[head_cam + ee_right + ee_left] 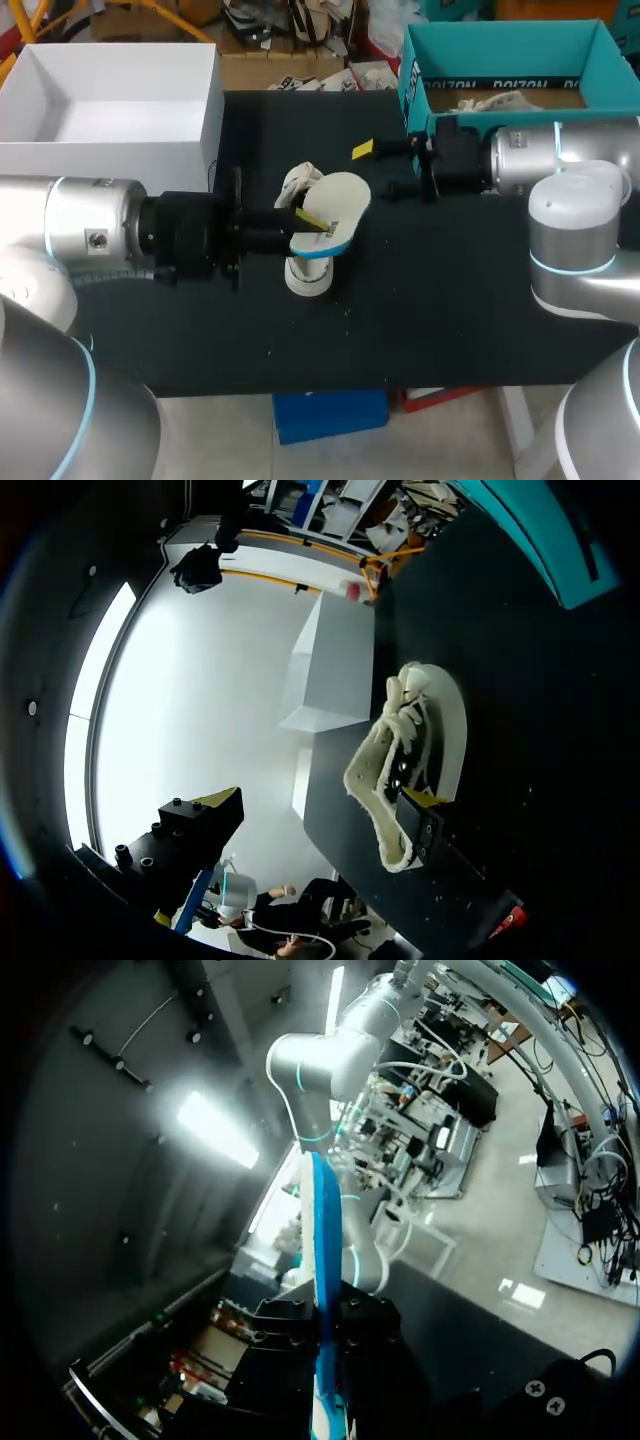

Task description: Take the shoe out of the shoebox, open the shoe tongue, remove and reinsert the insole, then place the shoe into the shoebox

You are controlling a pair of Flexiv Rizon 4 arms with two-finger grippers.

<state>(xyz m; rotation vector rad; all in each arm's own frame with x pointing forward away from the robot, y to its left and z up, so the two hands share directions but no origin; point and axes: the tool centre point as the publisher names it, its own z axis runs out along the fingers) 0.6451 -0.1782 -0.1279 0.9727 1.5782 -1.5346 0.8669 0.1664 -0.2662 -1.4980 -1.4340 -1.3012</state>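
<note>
Operator: Left pincer (311, 221) status?

Manual: You will find it closed on the insole (338, 206), one finger on each face. In the left wrist view the insole runs edge-on out from between the black fingers, with its white face and blue rim showing. It is held tilted, clear of the counter (450, 310), and over the shoe (308, 277).

Operator: Right pincer (380, 170) status?

Manual: Its fingers are spread wide and grip nothing. It sits near the far end of the insole, apart from it. In the right wrist view you can see the two yellow tips well apart, with the shoe ahead of them.

Operator: Shoe location?

Manual: You will see the white shoe resting on the black counter near its middle, laces toward the far edge. Whether it touches the insole cannot be determined. The teal shoebox (500, 45) stands open at the far right corner, well apart from the shoe. A white box (110, 155) stands open at the far left corner.
</note>
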